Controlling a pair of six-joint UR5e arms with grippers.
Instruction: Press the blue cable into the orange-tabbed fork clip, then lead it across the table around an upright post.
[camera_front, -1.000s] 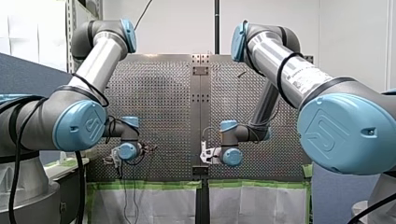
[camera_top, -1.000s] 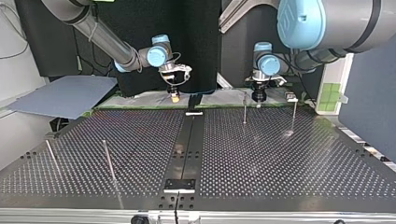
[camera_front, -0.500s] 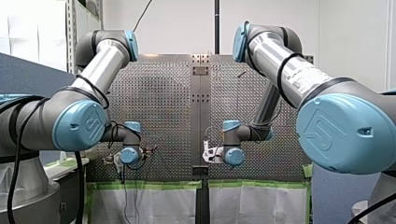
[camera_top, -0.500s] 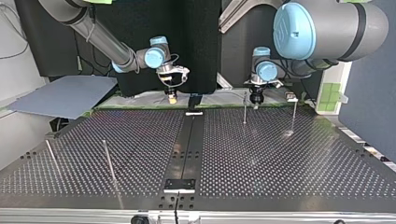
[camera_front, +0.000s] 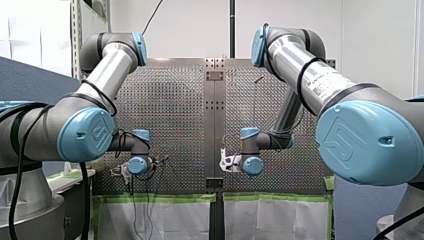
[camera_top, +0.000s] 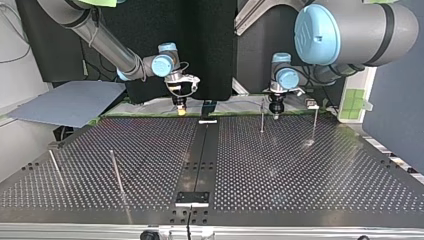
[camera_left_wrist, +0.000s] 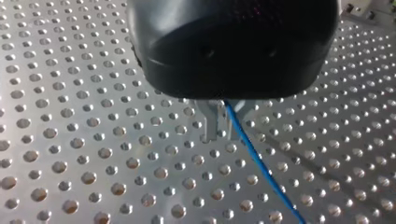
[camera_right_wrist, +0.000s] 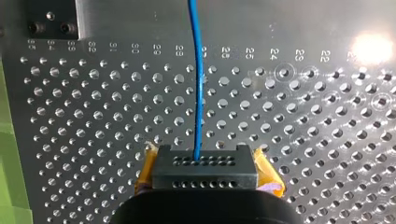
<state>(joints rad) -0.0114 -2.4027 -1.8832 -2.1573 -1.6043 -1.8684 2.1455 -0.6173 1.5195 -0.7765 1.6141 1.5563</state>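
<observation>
The blue cable (camera_right_wrist: 198, 84) comes out from between the yellow pads of my right gripper (camera_right_wrist: 201, 170), which is shut on it, and runs straight ahead over the perforated plate. In the left wrist view the same cable (camera_left_wrist: 261, 168) passes between the metal fingers of my left gripper (camera_left_wrist: 226, 122), shut on it, and slants away across the holes. Across the table, my right gripper (camera_top: 179, 110) hangs at the far edge left of the centre rail, and my left gripper (camera_top: 275, 114) hangs just right of a thin upright post (camera_top: 262, 116). No orange-tabbed clip is recognisable.
More upright posts stand at the top view's right (camera_top: 315, 122) and near left (camera_top: 116, 171). A dark centre rail (camera_top: 200, 160) splits the perforated table (camera_top: 300, 170), with a small white piece (camera_top: 207, 121) at its far end. A grey sheet (camera_top: 65, 102) lies off the table's left.
My left gripper has sunk lower toward the table's far edge. In the top view my right gripper has also drifted a little to the left.
</observation>
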